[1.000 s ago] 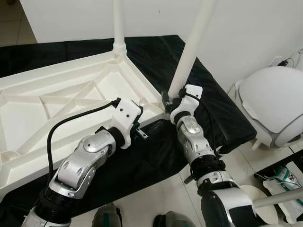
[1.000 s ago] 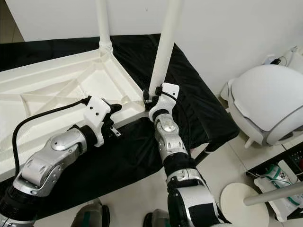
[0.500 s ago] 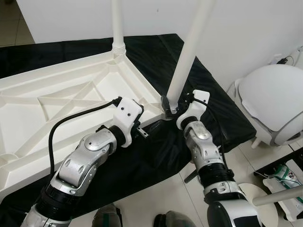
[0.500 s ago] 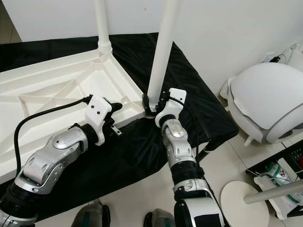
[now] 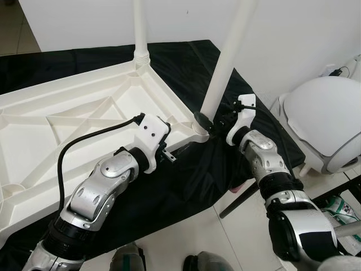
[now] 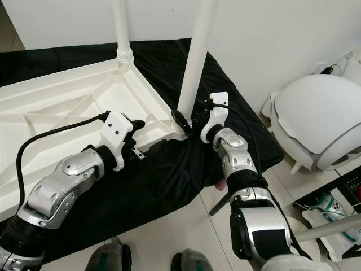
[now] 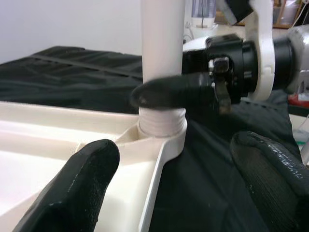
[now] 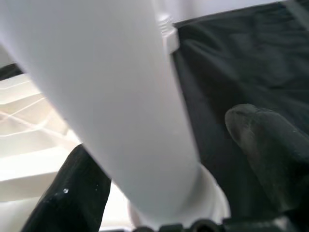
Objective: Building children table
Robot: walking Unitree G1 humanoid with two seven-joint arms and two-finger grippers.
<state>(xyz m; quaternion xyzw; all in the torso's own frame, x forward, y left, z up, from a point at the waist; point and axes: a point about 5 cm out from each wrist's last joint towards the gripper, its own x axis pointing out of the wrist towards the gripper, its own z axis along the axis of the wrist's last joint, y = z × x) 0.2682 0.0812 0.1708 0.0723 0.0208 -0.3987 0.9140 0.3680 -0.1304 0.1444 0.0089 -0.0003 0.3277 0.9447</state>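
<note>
Premises appear to be a room in a home, used here for furniture assembly. Evidence: pale tiled floor point(image 5: 186, 231), plain white wall point(image 5: 293, 34), and a black cloth point(image 5: 186, 186) spread under an upturned white plastic table point(image 5: 67, 118). At the right stands a white domed appliance point(image 5: 327, 124), possibly a household device; wall socket with cable point(image 5: 337, 72) nearby.

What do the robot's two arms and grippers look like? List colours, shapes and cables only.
Both arms are jointed silver metal shells with black collars. Each wrist carries a white plastic bracket. A black cable loops over the left arm; a thinner one runs along the right arm. The left gripper and right gripper have long, rounded black fingers.
</note>
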